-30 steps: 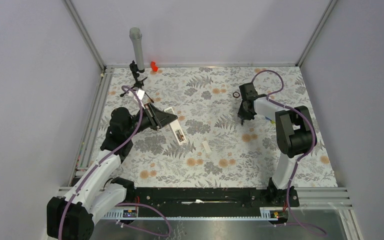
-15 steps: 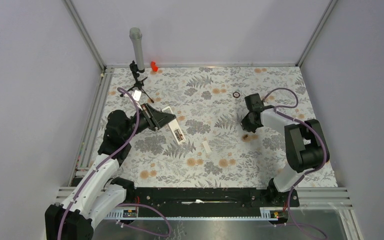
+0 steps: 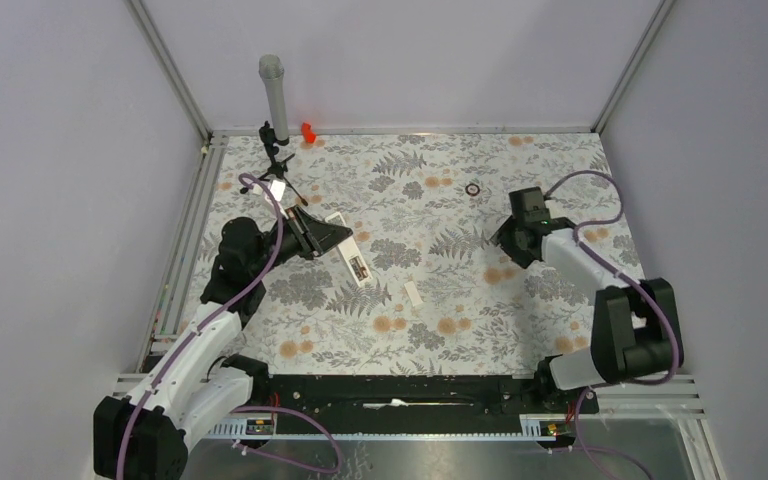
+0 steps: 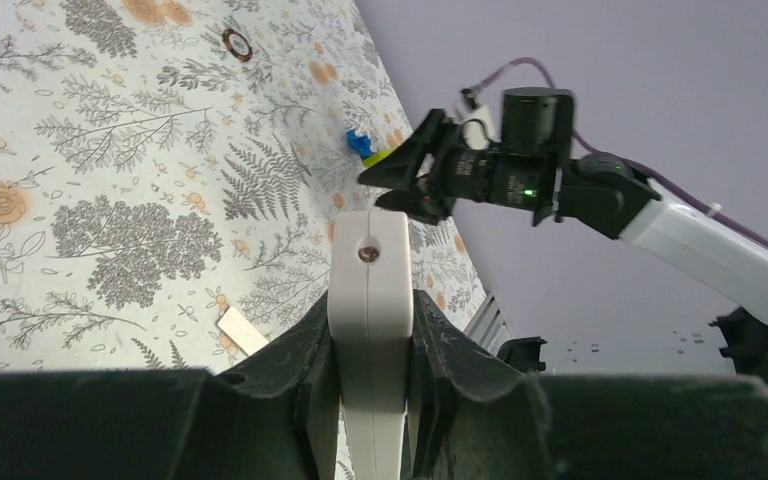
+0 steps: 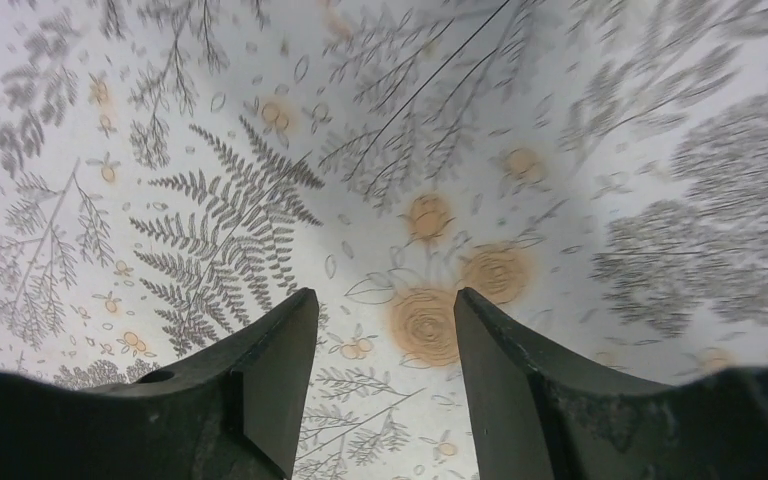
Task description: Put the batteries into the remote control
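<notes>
My left gripper (image 3: pixel 332 236) is shut on the remote control (image 3: pixel 357 262), a slim white bar with an open battery compartment on its top face, and holds it over the left half of the table. In the left wrist view the remote (image 4: pixel 368 270) is clamped between both fingers (image 4: pixel 305 340). My right gripper (image 3: pixel 508 243) is open and empty, low over the floral cloth right of centre. Its fingers (image 5: pixel 270 360) frame only printed cloth. No loose batteries show in any view.
A short white strip (image 3: pixel 412 293) lies near the table's middle and also shows in the left wrist view (image 4: pixel 243 333). A small dark ring (image 3: pixel 473 188) lies at the back. A blue-and-yellow toy piece (image 4: pixel 363 148) sits by the right gripper. A tripod with a grey tube (image 3: pixel 273 95) stands at the back left.
The right arm has swung to the right and nearer, and its gripper has moved a little right and toward the front. The left gripper still holds the remote in place.
</notes>
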Robot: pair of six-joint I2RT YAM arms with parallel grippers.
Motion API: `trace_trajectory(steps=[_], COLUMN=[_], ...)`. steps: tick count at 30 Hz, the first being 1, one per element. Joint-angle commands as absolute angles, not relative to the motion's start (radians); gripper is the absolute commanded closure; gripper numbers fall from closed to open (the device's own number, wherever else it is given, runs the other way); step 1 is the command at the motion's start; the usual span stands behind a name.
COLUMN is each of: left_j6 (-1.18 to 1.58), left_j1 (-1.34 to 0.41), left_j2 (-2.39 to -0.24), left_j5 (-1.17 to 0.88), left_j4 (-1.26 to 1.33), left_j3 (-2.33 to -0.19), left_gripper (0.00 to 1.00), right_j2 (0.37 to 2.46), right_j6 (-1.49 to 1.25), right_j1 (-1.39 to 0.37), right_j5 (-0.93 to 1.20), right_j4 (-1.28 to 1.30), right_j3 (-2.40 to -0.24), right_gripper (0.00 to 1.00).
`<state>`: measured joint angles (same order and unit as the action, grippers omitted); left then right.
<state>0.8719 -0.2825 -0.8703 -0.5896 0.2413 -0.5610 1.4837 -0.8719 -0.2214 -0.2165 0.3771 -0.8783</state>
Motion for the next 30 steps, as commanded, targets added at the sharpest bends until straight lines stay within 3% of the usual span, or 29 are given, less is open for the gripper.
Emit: trace_trajectory(steps=[1, 23, 28, 30], left_j6=[0.835, 0.839, 0.854, 0.862], left_j1=[-0.282, -0.282, -0.282, -0.282], left_j2=[-0.866, -0.852, -0.845, -0.840], left_j5=[-0.561, -0.547, -0.552, -0.553], left_j4=[0.246, 0.180, 0.173, 0.157], left_j3=[-0.602, -0.622, -0.625, -0.630], left_gripper=[1.00, 1.00, 1.00, 1.00], right_j2=[1.334, 1.269, 1.226, 1.204], right_j6=[-0.737, -0.696, -0.716, -0.721], right_j1=[-0.149, 0.127, 0.129, 0.129], right_j5=[-0.279, -0.238, -0.329, -0.333], right_j4=[0.384, 0.565, 0.622, 0.638], right_j3=[-0.822, -0.846, -0.833, -0.823], right_gripper=[0.39, 0.37, 0.11, 0.07])
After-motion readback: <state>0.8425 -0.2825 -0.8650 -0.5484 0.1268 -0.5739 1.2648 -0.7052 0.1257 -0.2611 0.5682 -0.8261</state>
